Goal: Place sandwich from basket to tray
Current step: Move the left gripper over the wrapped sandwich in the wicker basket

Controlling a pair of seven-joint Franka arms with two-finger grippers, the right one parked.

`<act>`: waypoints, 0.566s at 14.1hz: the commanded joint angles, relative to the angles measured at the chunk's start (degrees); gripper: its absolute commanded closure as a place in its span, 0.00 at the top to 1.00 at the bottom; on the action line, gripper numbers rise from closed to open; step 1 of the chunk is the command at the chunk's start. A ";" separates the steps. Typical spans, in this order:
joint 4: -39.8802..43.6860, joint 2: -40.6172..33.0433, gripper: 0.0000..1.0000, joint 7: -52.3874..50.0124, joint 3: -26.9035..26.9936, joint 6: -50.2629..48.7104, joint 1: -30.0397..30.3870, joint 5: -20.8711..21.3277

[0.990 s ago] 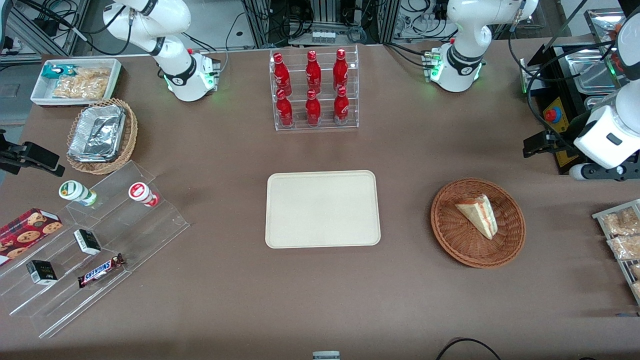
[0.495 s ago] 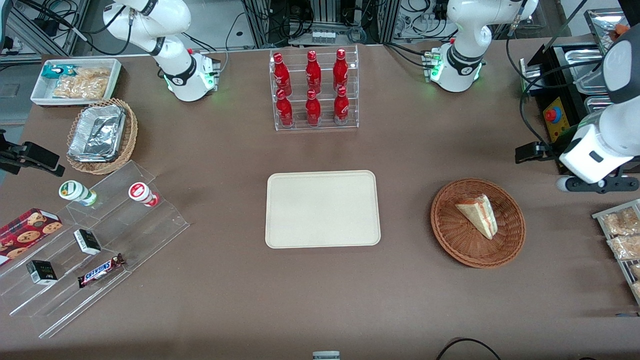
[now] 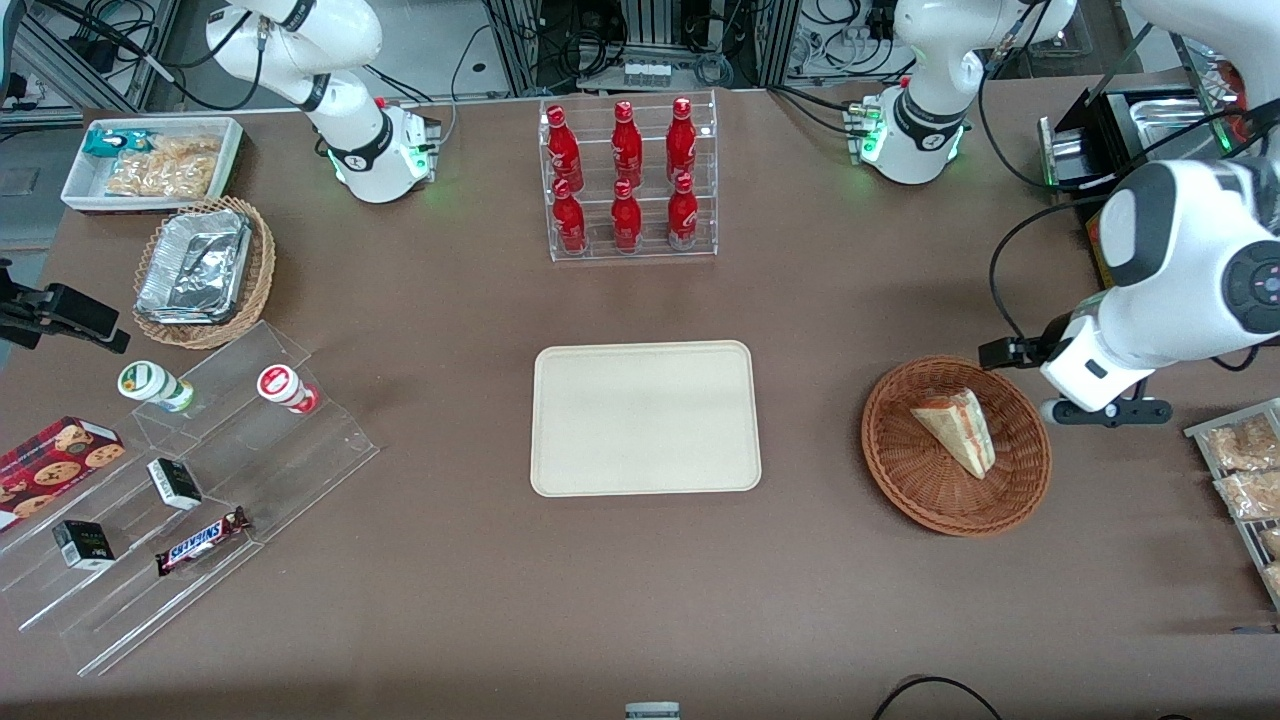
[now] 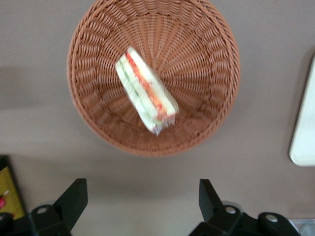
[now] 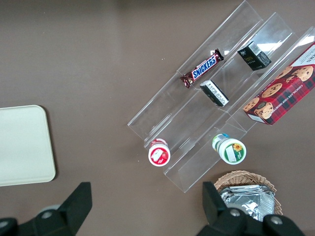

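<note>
The sandwich (image 3: 958,428) is a pale bread wedge with red, orange and green filling, lying in the round reddish-brown wicker basket (image 3: 900,470). The cream-beige tray (image 3: 645,418) lies flat mid-table, beside the basket toward the parked arm's end. My left gripper (image 3: 1100,408) hangs above the table just beside the basket's rim, toward the working arm's end. In the left wrist view my gripper (image 4: 141,201) is open and empty, with bare table between its fingers. The sandwich (image 4: 146,91), the basket (image 4: 206,59) and a corner of the tray (image 4: 305,132) show there.
A clear rack of red bottles (image 3: 628,180) stands farther from the front camera than the tray. Bagged tan snacks (image 3: 1245,470) lie at the working arm's table end. A clear stepped stand with snacks (image 3: 180,480), a tan foil-filled basket (image 3: 205,270) and a white bin (image 3: 150,160) sit toward the parked arm's end.
My left arm has swung in from the working arm's table end toward the basket and nearer the front camera. The sandwich, basket and tray have not moved.
</note>
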 commanded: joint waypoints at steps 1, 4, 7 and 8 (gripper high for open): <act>-7.86 -1.14 1.00 -5.58 0.07 10.86 -0.03 0.71; -12.09 -0.09 1.00 -12.53 0.07 18.45 -0.03 0.71; -13.68 1.40 1.00 -27.52 0.07 23.29 -0.03 0.54; -13.68 2.54 1.00 -33.67 0.07 25.13 -0.03 0.54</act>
